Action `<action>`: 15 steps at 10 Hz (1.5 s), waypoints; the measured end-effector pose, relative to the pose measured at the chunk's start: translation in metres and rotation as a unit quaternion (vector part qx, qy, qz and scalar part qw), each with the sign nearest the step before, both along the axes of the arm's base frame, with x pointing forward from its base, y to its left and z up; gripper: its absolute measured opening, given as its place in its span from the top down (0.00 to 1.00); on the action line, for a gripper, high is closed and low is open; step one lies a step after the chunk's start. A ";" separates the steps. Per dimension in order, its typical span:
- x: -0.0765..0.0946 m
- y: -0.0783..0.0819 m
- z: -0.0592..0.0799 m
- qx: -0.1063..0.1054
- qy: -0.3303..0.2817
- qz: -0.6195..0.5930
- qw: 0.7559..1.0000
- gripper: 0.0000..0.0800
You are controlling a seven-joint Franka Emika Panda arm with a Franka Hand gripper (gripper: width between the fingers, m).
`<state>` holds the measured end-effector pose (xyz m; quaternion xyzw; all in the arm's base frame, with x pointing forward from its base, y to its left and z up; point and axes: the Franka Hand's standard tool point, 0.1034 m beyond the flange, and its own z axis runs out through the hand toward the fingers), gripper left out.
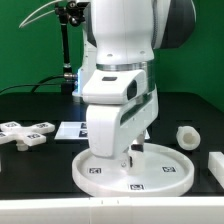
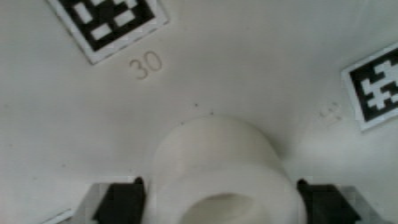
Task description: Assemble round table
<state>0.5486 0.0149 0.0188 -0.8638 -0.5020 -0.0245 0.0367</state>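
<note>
The large rimmed round disc [image 1: 165,172] lies flat near the table's front, with tags on its top. In the wrist view the disc's surface [image 2: 214,90] fills the picture, with two tags and a stamped "30". My gripper [image 1: 131,156] points straight down over the disc's middle. It is shut on the white cylinder leg [image 2: 217,165], which stands between the two dark fingers [image 2: 121,202] and reaches down to the disc. In the exterior view the hand hides most of the leg. The cross-shaped foot [image 1: 25,132] lies apart on the table at the exterior view's left.
The marker board [image 1: 68,128] lies flat behind the disc. A short white cylindrical piece [image 1: 187,135] rests at the exterior view's right, and a plain white block [image 1: 215,166] sits at the right edge. A dark stand [image 1: 68,40] rises at the back.
</note>
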 end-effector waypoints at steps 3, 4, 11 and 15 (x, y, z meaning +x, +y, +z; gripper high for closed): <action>0.025 0.018 0.000 0.007 -0.013 0.002 1.000 0.49; 0.027 0.021 0.000 0.008 -0.011 0.002 1.000 0.49; 0.028 0.028 0.000 0.009 -0.009 -0.009 1.000 0.24; 0.007 0.019 0.025 0.002 -0.012 -0.045 0.999 0.19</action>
